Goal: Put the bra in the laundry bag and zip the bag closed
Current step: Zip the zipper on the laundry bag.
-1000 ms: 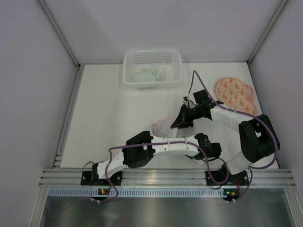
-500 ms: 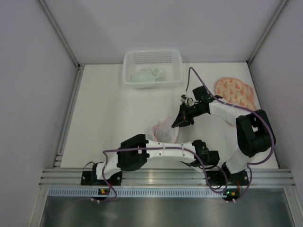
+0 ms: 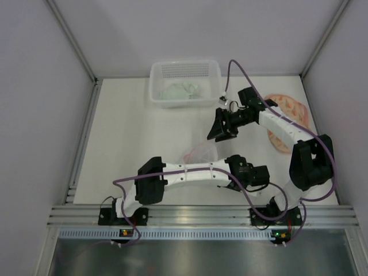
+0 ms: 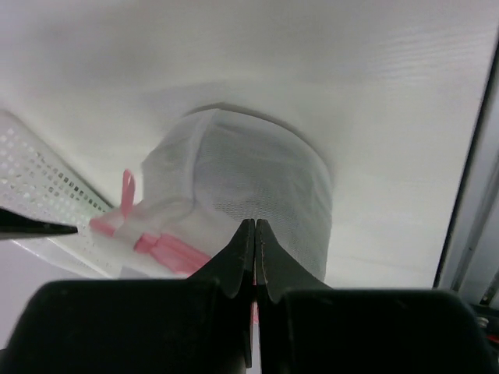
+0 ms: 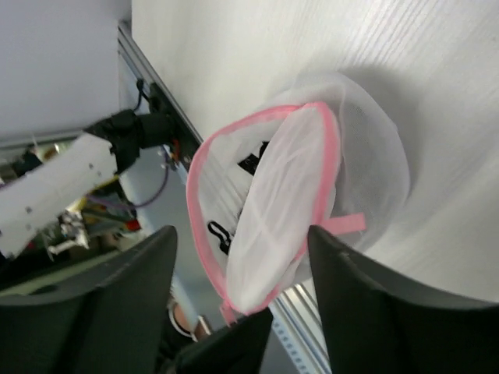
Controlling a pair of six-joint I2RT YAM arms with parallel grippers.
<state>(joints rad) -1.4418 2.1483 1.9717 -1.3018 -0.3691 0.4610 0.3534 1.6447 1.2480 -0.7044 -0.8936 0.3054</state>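
1. Laundry bag [image 3: 198, 154]: white mesh with pink trim, on the table [image 3: 132, 132] near its front edge, just ahead of the left arm's forearm.
2. Left gripper [image 4: 255, 227]: jaws pressed together, pinching a fold of the bag's mesh [image 4: 249, 175].
3. Right gripper [image 3: 220, 137]: above and just behind the bag, not touching it. Fingers [image 5: 117, 304] spread wide, with the bag's pink-rimmed mouth [image 5: 265, 210] in view between them.
4. Bag mouth looks open, the zip not drawn round. Black marks show through the mesh (what they are I cannot tell).
5. Bra: cannot tell which item it is. A pale green cloth [image 3: 183, 92] lies in the white basket [image 3: 155, 86] at the far edge. An orange patterned fabric [image 3: 293, 112] lies far right, partly under the right arm.
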